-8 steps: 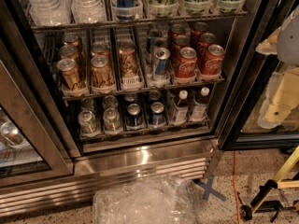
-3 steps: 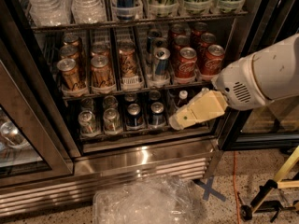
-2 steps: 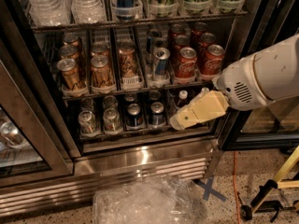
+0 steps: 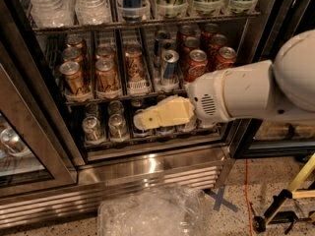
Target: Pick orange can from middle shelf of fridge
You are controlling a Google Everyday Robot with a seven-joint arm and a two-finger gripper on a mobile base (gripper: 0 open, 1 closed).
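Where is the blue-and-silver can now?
In the camera view, the blue-and-silver can stands on the middle shelf, right of centre, between an orange can and a red cola can; the gripper hangs below it.

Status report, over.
Gripper before bottom rack, below middle shelf. Orange can in its lane, untouched. No obstruction seen.

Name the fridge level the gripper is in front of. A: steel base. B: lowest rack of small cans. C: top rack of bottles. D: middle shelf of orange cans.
B: the gripper is level with the small cans on the lowest rack, below the middle shelf of orange cans.
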